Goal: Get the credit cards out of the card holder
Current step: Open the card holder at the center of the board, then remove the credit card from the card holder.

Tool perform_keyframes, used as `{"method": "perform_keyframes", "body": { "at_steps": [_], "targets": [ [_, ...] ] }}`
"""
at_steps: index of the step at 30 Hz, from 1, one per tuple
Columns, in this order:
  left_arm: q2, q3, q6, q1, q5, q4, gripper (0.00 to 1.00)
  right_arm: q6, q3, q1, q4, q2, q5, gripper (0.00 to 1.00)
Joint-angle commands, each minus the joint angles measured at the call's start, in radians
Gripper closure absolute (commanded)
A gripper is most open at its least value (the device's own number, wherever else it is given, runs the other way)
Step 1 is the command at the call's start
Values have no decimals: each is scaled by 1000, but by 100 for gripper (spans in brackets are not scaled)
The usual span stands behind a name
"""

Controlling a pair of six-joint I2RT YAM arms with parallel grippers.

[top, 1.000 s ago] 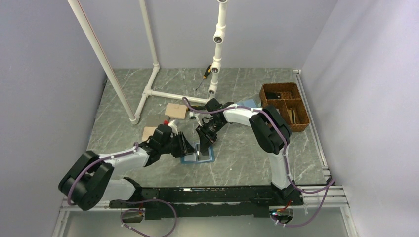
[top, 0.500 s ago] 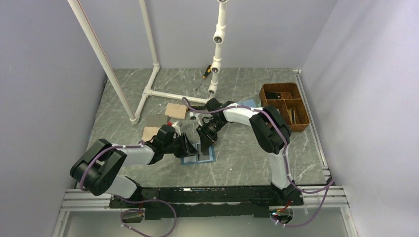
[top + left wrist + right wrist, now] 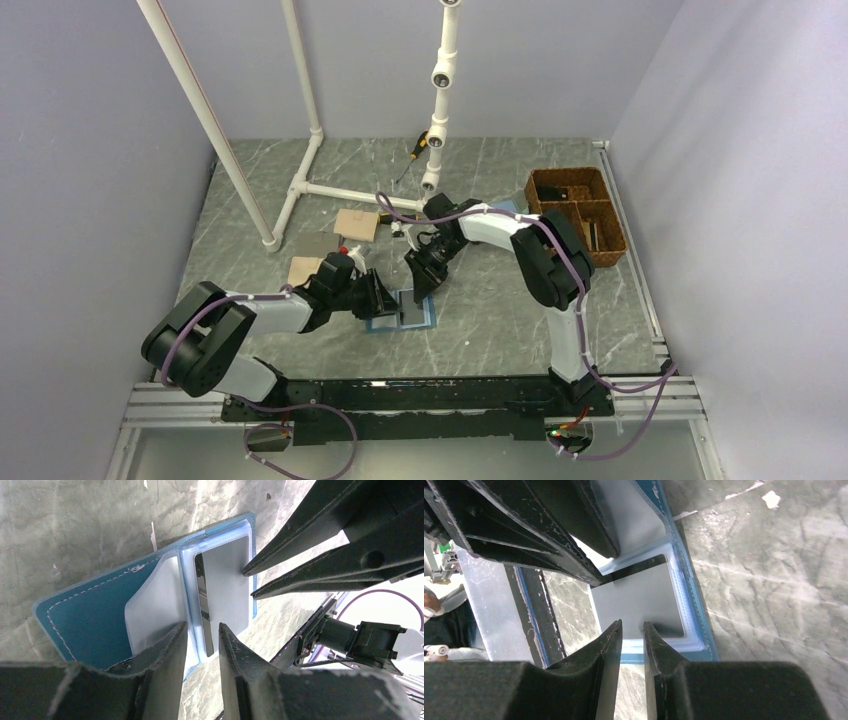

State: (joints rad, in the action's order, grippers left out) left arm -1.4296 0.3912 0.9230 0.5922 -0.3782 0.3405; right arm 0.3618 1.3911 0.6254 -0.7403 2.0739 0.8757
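1. Left claw (image 3: 201, 630) is being held at a narrow gap with nothing clamped. Its tips are being set astride the pocket edge near the fold of the holder (image 3: 95, 615), apparently as a hold-down. How much pressure is being applied cannot be told.
2. Holder is being presented open and flat on the table (image 3: 75, 525), between the two claws. If it is being pinned too lightly, it risks being dragged along whole by any pull, with the card never being released.
3. A clear flap (image 3: 150, 615) is being left loose over the left half. It risks being snagged by a left finger.
4. Grey card (image 3: 227, 587) is being retained in the right half's pocket, not yet out.
5. Right claw (image 3: 248, 583) is being held nearly closed, tips at the card's outer edge. Whether the card is being gripped cannot be told. Two risks are being run: pocket film being pinched together with the card, jamming it, and the tips being slid off the thin edge.
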Motion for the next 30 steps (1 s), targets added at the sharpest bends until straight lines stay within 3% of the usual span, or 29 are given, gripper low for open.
{"method": "perform_keyframes", "body": {
  "at_steps": [1, 18, 30],
  "targets": [
    [23, 6, -25, 0, -16, 53, 65, 43, 31, -9, -28, -52, -6, 75],
    [14, 11, -28, 0, -16, 56, 65, 14, 31, -9, -20, -48, -122, 75],
    [6, 6, -21, 0, -15, 72, 65, 15, 28, -7, -29, -48, -116, 72]
  ]
}}
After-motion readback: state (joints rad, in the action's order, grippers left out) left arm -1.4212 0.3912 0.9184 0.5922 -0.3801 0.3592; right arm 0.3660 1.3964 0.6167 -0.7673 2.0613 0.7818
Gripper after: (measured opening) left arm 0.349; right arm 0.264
